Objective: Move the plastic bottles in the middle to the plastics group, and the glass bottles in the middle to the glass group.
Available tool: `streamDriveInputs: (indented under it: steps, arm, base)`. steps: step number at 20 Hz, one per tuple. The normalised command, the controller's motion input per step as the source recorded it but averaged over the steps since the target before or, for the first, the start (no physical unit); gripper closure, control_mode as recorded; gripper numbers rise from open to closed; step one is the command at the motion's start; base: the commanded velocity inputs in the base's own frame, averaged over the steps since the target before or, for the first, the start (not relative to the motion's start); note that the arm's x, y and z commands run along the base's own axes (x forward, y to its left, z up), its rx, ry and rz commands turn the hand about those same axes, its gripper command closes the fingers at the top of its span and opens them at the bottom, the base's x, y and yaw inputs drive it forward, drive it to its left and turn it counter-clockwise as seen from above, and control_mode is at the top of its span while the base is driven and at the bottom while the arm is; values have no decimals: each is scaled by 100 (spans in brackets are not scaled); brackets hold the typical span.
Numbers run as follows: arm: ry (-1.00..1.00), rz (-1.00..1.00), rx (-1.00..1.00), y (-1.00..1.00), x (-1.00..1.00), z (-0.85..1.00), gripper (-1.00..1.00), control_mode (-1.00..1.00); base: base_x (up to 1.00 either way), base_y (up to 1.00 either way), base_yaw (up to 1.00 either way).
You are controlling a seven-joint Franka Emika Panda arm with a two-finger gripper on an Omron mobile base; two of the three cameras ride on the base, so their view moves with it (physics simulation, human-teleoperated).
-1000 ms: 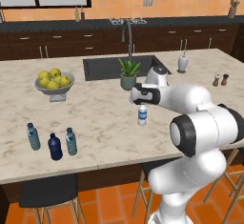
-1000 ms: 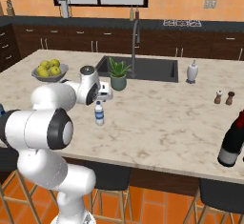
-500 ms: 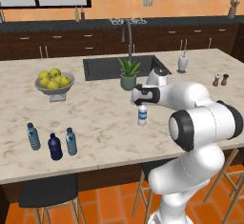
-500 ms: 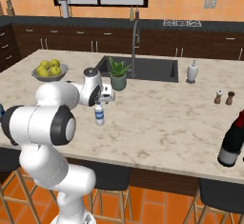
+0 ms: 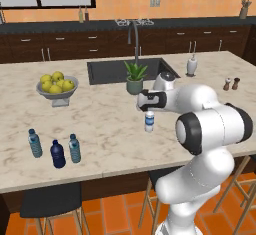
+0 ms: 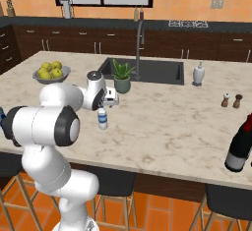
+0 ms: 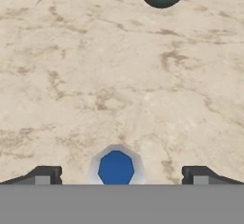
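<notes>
A clear plastic bottle [image 5: 149,121] with a blue cap and a wide blue label stands upright in the middle of the marble counter [image 5: 105,129]. My gripper [image 5: 148,110] hangs open just above it. In the hand view the blue cap [image 7: 116,168] sits between the two fingertips [image 7: 45,174], which stand well apart from it. From the right the same bottle [image 6: 102,118] stands under the gripper [image 6: 102,106]. The plastics group is at the front left: a pale teal bottle [image 5: 35,143], a dark navy bottle [image 5: 58,153] and a teal-blue bottle [image 5: 74,148]. A dark glass wine bottle [image 6: 238,144] stands at the front right. The glass bottles in the middle are out of view.
A potted plant [image 5: 134,78] stands just behind the gripper, by the sink [image 5: 112,70] and its tall faucet [image 5: 135,41]. A bowl of lemons [image 5: 56,86] is at the back left. A soap dispenser [image 5: 191,66] and two shakers [image 5: 231,83] are to the right.
The hand has sunk slightly toward the labelled bottle's cap. The jaws stay wide and the bottles have not moved.
</notes>
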Motion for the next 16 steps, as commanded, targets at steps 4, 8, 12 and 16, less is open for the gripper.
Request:
streamDriveInputs:
  steps: [4,8,12,16]
  arm:
    - [0,0,0,0,5,-11,-100,-100]
    - [0,0,0,0,7,-9,-100,-100]
    - [0,0,0,0,5,-7,-100,-100]
    - [1,0,0,0,2,-11,-100,-100]
  base:
    - [0,0,0]
    - [0,0,0]
    - [0,0,0]
    - [0,0,0]
